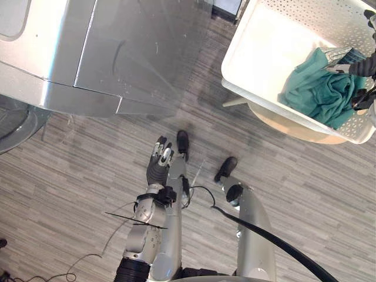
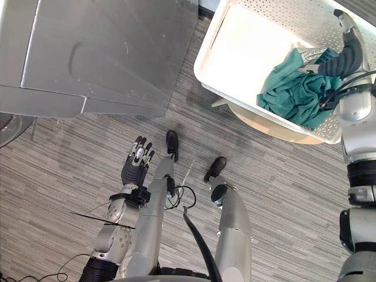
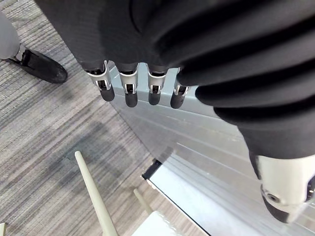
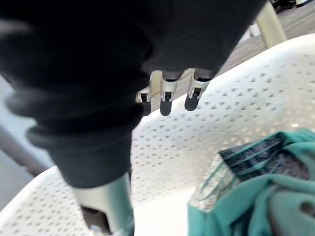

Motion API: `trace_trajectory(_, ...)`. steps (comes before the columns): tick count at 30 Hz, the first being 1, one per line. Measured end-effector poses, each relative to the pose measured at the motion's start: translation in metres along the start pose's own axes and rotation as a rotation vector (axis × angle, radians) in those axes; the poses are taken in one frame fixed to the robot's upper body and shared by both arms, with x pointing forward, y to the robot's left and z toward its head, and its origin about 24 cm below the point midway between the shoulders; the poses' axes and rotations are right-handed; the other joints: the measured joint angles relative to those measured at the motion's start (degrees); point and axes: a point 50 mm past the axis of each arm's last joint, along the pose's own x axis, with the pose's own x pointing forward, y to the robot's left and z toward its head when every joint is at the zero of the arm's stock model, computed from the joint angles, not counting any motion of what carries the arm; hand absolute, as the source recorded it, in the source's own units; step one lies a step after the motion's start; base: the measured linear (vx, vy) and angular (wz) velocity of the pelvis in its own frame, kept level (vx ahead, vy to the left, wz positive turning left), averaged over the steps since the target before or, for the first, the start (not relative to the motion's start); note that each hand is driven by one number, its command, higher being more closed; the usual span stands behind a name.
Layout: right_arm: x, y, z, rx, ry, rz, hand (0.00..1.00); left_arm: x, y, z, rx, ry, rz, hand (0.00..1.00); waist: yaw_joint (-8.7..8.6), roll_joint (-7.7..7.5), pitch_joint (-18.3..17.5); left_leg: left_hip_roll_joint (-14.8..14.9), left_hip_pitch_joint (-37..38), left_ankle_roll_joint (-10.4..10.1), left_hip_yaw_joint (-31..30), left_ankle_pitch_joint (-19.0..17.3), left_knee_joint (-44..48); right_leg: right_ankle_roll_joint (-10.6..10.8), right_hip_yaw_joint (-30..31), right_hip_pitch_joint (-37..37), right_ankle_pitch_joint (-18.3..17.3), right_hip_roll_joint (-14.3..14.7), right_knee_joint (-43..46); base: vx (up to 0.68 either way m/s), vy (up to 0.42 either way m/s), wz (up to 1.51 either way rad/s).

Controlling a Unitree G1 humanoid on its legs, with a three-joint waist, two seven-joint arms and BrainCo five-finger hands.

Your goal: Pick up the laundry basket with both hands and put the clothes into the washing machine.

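Observation:
A white perforated laundry basket (image 1: 258, 101) rests on a round wooden stool (image 1: 294, 127) at the upper right. Teal clothes (image 1: 322, 91) lie bunched in its right end, with a blue-grey patterned piece (image 4: 266, 157) on top. My right hand (image 2: 346, 54) hovers over the basket's right side just above the clothes, its fingers (image 4: 166, 96) straight and holding nothing. Low in the middle, my left hand (image 1: 160, 162) hangs over the floor with fingers (image 3: 130, 93) straight, well away from the basket. The silver washing machine (image 1: 117, 53) fills the upper left.
Grey striped floor stretches between the machine and the stool. A round grey rim (image 1: 13, 130) shows at the left edge below the machine. The stool's pale legs (image 3: 93, 192) stand close to the machine's side (image 3: 206, 147).

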Motion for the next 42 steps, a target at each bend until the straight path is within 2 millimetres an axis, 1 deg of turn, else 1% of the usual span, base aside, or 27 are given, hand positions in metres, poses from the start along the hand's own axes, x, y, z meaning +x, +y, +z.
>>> trace_trajectory(5, 0.015, -0.006, -0.014, -0.006, 0.124, -0.002, 0.0, 0.0, 0.001, -0.003, -0.004, 0.012, 0.011, 0.0, -0.01, 0.0, 0.0, -0.1, -0.3, 0.2, 0.0, 0.2, -0.7, 0.0, -0.3, -0.3, 0.0, 0.0, -0.3, 0.05, -0.063, 0.03)
trace_trajectory(8, 0.018, -0.008, -0.02, -0.037, 0.175, 0.017, 0.0, 0.0, -0.002, -0.004, -0.02, 0.011, 0.01, 0.0, 0.02, 0.01, 0.0, -0.2, -1.3, 0.1, -0.2, 0.5, -1.3, 0.0, -0.5, -1.4, 0.0, -0.1, -0.2, 0.05, -0.059, 0.03)
trace_trajectory(10, 0.018, -0.009, -0.026, -0.033, 0.209, 0.023, 0.0, 0.0, -0.004, -0.005, -0.043, 0.012, 0.011, 0.0, 0.12, 0.01, 0.0, -0.4, -1.9, 0.1, -0.3, 0.6, -1.3, 0.0, -0.5, -2.1, 0.0, -0.2, 0.0, 0.05, -0.055, 0.04)
trace_trajectory(13, 0.013, -0.009, -0.042, -0.031, 0.287, 0.027, 0.0, 0.0, -0.007, -0.006, -0.06, 0.013, 0.003, 0.0, 0.22, 0.02, 0.0, -0.7, -2.8, 0.0, -0.8, 0.6, -1.4, 0.3, -1.3, -2.8, -0.4, -0.8, 0.7, 0.05, -0.06, 0.09)
trace_trajectory(16, 0.01, -0.007, -0.05, -0.036, 0.325, 0.062, 0.0, 0.0, -0.007, -0.006, -0.058, 0.014, 0.001, 0.0, 0.49, 0.03, 0.0, -0.9, -4.0, 0.0, -1.6, 0.6, -1.2, -0.2, -1.9, -3.7, -0.9, -1.1, 1.4, 0.03, -0.068, 0.14)
trace_trajectory(19, 0.011, -0.006, -0.052, -0.029, 0.349, 0.089, 0.0, 0.0, -0.008, -0.004, -0.06, 0.009, -0.003, 0.0, 0.94, 0.03, 0.0, -1.6, -5.2, -0.6, -2.0, 0.9, -1.4, -0.7, -1.9, -5.6, -2.0, -2.2, 3.4, 0.01, -0.076, 0.13)
trace_trajectory(20, 0.011, -0.006, -0.053, -0.03, 0.357, 0.093, 0.0, 0.0, -0.008, -0.004, -0.06, 0.007, -0.005, 0.0, 1.01, 0.03, 0.0, -1.7, -5.5, -0.6, -2.1, 0.9, -1.4, -0.6, -2.0, -6.0, -2.1, -2.2, 3.7, 0.0, -0.083, 0.2)
trace_trajectory(23, 0.01, -0.009, -0.055, -0.042, 0.385, 0.11, 0.0, 0.0, -0.01, -0.003, -0.061, 0.007, -0.011, 0.0, 0.89, 0.1, -0.1, -2.4, -6.0, -0.9, -3.2, 1.2, -1.4, -0.9, -2.7, -6.5, -3.1, -3.2, 5.3, 0.0, -0.066, 0.2)
trace_trajectory(24, 0.01, -0.011, -0.058, -0.059, 0.401, 0.12, 1.0, 0.0, -0.01, -0.003, -0.061, 0.009, -0.015, 0.0, 1.02, 0.1, -0.1, -2.5, -6.1, -0.9, -3.4, 1.2, -1.4, -1.0, -2.9, -6.6, -3.3, -3.3, 5.7, -0.01, -0.057, 0.12)
trace_trajectory(28, 0.008, -0.018, -0.061, -0.092, 0.427, 0.117, 1.0, 0.0, -0.014, 0.0, -0.063, 0.002, -0.043, 0.0, 1.15, 0.13, -0.1, -3.0, -6.3, -1.1, -3.7, 1.3, -1.9, -0.8, -3.4, -7.1, -4.4, -4.2, 7.0, -0.01, -0.067, 0.16)
trace_trajectory(32, 0.006, -0.027, -0.066, -0.055, 0.457, 0.079, 1.0, 0.001, -0.014, 0.0, -0.073, 0.002, -0.037, 0.0, 1.29, 0.12, -0.3, -3.5, -6.5, -1.8, -4.9, 1.9, -2.0, -1.0, -4.2, -7.2, -5.5, -5.0, 8.5, 0.0, -0.078, 0.17)
trace_trajectory(34, 0.006, -0.027, -0.066, -0.033, 0.456, 0.055, 1.0, 0.001, -0.016, -0.001, -0.084, 0.001, -0.035, 0.0, 1.29, 0.18, -0.4, -3.5, -6.5, -1.6, -5.0, 2.3, -1.9, -0.9, -4.2, -7.3, -5.5, -5.0, 8.9, 0.01, -0.077, 0.05)
trace_trajectory(37, 0.004, -0.016, -0.068, 0.01, 0.461, 0.035, 1.0, 0.002, -0.019, -0.001, -0.102, -0.002, -0.033, 0.0, 1.31, 0.16, -1.2, -3.4, -6.4, -1.4, -5.0, 2.6, -1.3, -0.9, -4.2, -6.9, -5.5, -4.9, 8.9, 0.02, -0.06, -0.01)
trace_trajectory(39, 0.001, -0.005, -0.07, 0.051, 0.46, 0.014, 1.0, 0.002, -0.019, -0.001, -0.104, -0.005, -0.019, 0.0, 1.29, 0.15, -1.2, -3.2, -5.7, -1.4, -5.0, 2.6, 0.0, -0.9, -4.2, -5.5, -5.5, -4.7, 8.6, 0.01, -0.058, -0.02)
trace_trajectory(42, -0.001, 0.008, -0.066, 0.119, 0.429, -0.012, 1.0, 0.002, -0.016, 0.0, -0.104, -0.011, 0.004, 0.0, 1.24, 0.15, -1.2, -2.5, -4.4, -1.3, -5.2, 2.4, 0.7, -1.2, -4.7, -3.2, -5.3, -3.8, 7.3, 0.0, -0.061, -0.06)
